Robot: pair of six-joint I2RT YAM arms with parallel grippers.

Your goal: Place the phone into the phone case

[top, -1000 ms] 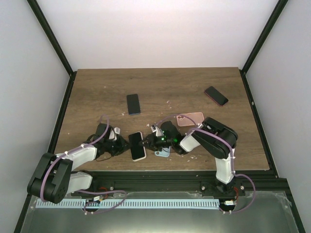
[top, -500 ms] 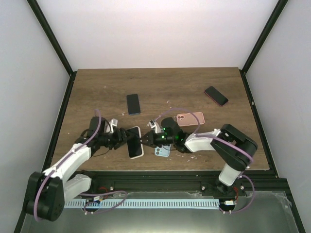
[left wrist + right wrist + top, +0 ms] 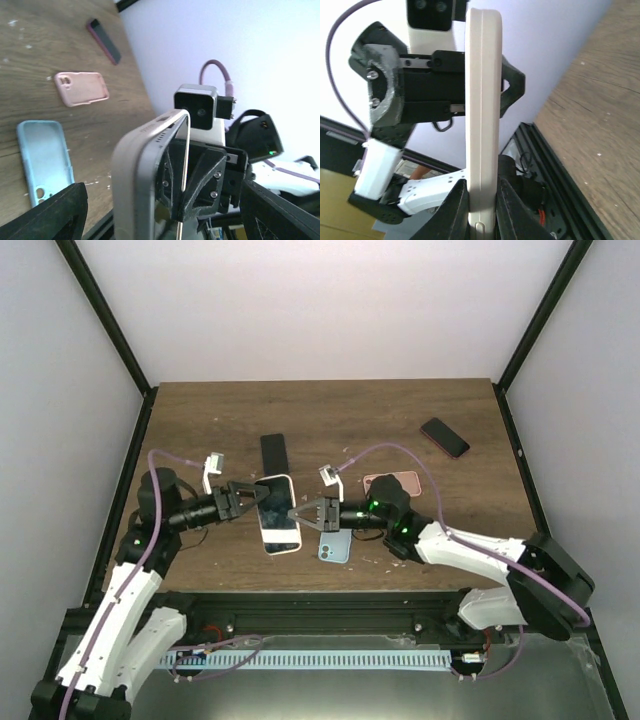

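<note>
A white-edged phone with a dark screen hangs above the table between both arms. My right gripper is shut on its right edge; in the right wrist view the fingers pinch the white phone edge-on. My left gripper is open at the phone's left edge, its fingers spread wide to either side of the phone without touching it. An empty light blue phone case lies inside-up on the table, below and right of the phone; the left wrist view also shows this case.
A pink case lies inside-up behind the blue one. A dark phone lies mid-table, and another dark phone with a reddish rim sits at the back right. Black frame rails line the table's sides and front.
The phone has risen off the table and moved back. My right gripper closed on its right edge, then my left gripper opened and let go. Both arms stretched upward.
</note>
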